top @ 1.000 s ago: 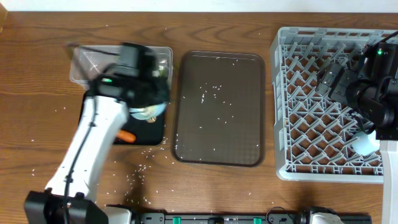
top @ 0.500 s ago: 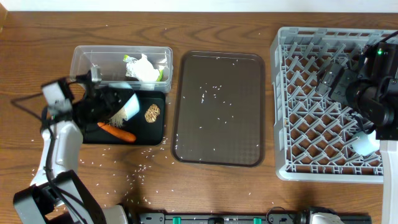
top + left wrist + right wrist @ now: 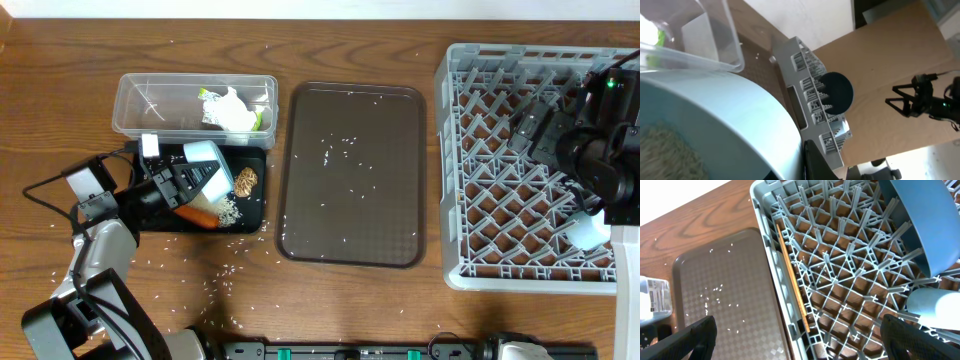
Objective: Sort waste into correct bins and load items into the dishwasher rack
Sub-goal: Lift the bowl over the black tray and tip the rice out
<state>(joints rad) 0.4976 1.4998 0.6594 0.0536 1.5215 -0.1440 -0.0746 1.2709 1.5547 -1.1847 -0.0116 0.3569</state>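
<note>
Overhead, we saw that the left gripper (image 3: 183,178) had tipped the white bowl (image 3: 205,165) further over the black tray (image 3: 250,205). A heap of rice (image 3: 228,208) lay beside the carrot (image 3: 196,213), absent half a second before. In the left wrist view, the claw was clamped on the bowl's rim, with some rice left inside. In the right wrist view, the right gripper (image 3: 797,325) gaped empty over the rack (image 3: 850,275). We judged that the bowl could go there once emptied.

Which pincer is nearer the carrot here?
Left. The left pincer holds a bowl right beside the carrot over the black tray; the right pincer is far off above the rack.
</note>
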